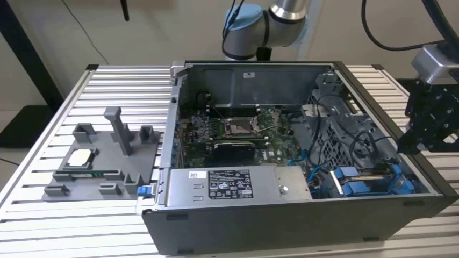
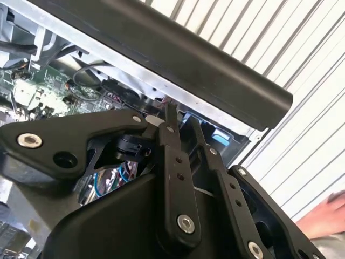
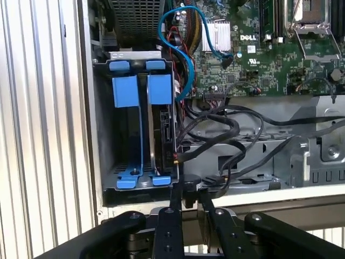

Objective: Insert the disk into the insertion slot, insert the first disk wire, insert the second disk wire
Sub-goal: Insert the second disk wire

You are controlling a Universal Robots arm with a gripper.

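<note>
In the exterior view's lower right, the insertion slot [image 1: 362, 185] sits open from above inside the computer case [image 1: 287, 226], with the case wall close beside it. In the first wrist view, black cables [image 3: 226, 129] and a blue cable [image 3: 180, 59] crowd against its side. The power-supply box [image 1: 237, 185] fills the exterior view's lower middle.

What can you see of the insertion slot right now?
The insertion slot is a dark grey metal cage in a corner of the open computer case. Bright blue plastic rails line it, with blue tabs at both ends. A dark block fills one side; the other looks empty. Black cables bunch right beside it.
</note>
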